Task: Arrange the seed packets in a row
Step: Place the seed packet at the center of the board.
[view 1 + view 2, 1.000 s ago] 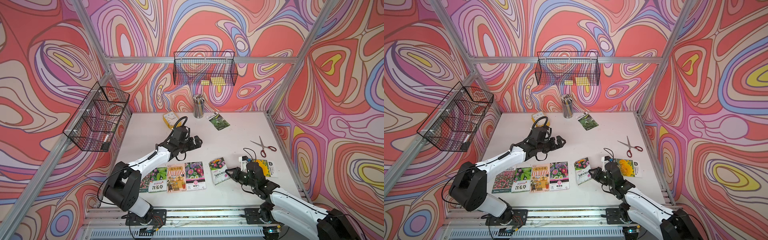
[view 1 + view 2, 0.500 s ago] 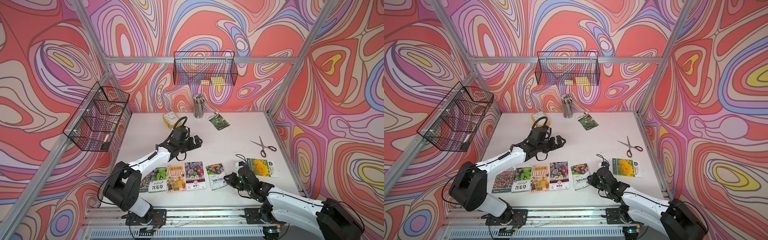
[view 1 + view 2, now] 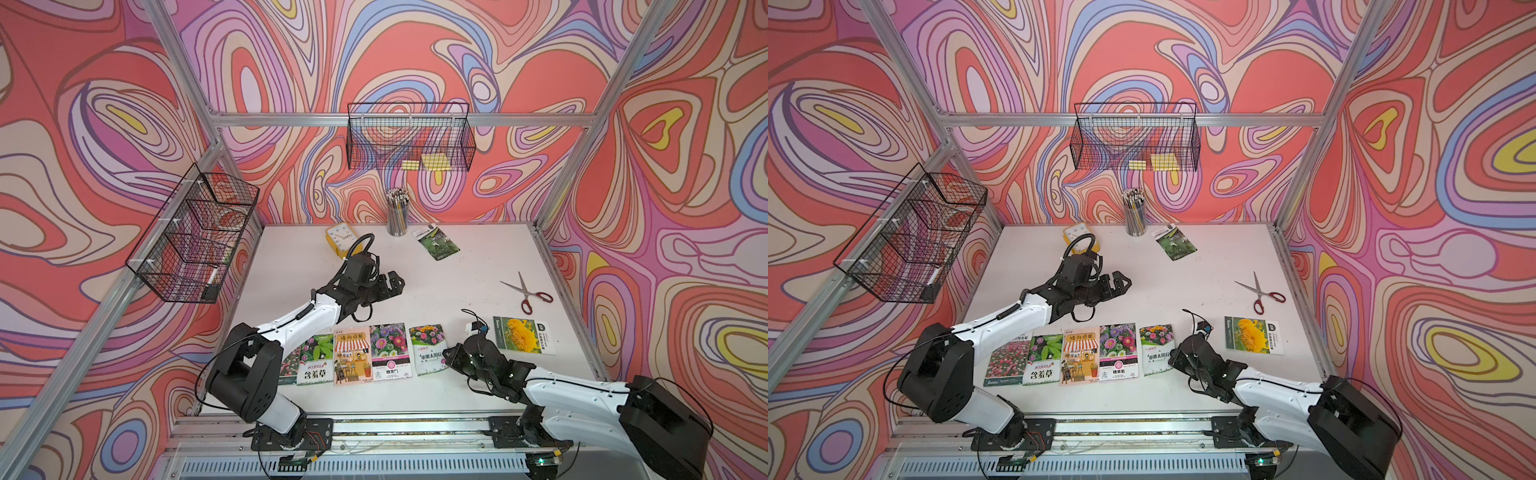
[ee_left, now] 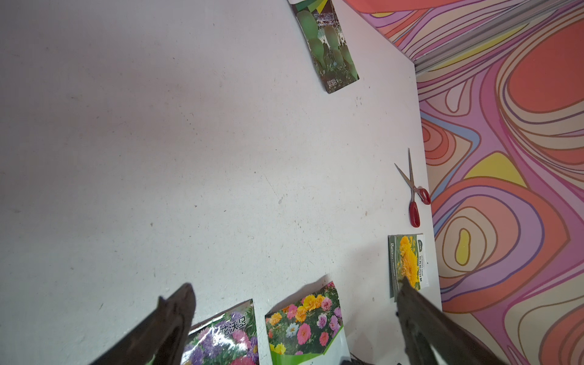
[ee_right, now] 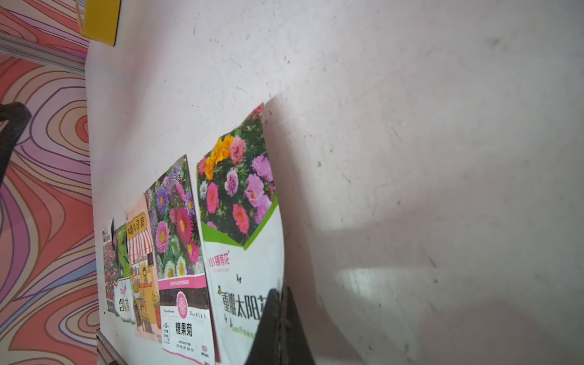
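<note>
Seed packets (image 3: 1077, 355) line the near edge of the white table (image 3: 457, 286), five side by side: a pink-field packet (image 3: 1004, 362) half under the left arm, a green-leaf packet (image 3: 318, 361), an orange shopfront packet (image 3: 352, 355), an aster packet (image 3: 388, 351) and last a white-and-green flower packet (image 3: 428, 349). The right gripper (image 5: 279, 300) has its jaws pressed together on that last packet's outer edge, which curls up off the table in the right wrist view. The left gripper (image 3: 397, 282) hovers over the bare middle of the table, jaws spread wide, holding nothing. A sunflower packet (image 3: 521, 334) lies apart to the right of the row, near red-handled scissors (image 3: 530, 295). A dark green packet (image 3: 436, 243) lies at the back, near a pencil cup (image 3: 397, 216) and a yellow clock (image 3: 341, 241).
</note>
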`<state>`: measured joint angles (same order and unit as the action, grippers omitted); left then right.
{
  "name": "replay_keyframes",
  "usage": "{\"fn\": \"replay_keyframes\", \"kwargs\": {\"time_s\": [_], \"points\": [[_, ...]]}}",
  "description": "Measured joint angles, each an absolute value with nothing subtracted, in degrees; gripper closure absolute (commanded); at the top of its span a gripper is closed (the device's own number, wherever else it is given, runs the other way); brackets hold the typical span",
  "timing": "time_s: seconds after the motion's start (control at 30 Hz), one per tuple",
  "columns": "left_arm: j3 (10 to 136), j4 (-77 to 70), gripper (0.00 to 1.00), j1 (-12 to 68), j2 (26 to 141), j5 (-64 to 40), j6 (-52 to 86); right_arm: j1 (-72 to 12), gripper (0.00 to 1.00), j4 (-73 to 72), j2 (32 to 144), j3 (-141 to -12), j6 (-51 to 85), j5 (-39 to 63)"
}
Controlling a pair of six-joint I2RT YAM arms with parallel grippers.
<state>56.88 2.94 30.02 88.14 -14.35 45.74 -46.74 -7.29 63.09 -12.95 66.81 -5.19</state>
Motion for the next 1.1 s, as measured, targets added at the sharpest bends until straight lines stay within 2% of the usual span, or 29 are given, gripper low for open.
{"fn": "replay_keyframes", "kwargs": {"time_s": [0.87,0.9,1.1], "points": [[56.82,2.72,0.01,30.02,87.48,-14.33,45.74,-48.58,1.00,-9.82,67.24,-15.03,67.64,-6.52],[56.82,2.72,0.01,30.02,87.48,-14.31,45.74,-48.58,0.99,-9.82,67.24,-15.03,67.66,-6.52],[56.82,2.74,0.01,30.02,87.48,-14.33,45.71,-48.75,0.69,-8.93,66.54,-15.03,68.20,-6.59]]}}
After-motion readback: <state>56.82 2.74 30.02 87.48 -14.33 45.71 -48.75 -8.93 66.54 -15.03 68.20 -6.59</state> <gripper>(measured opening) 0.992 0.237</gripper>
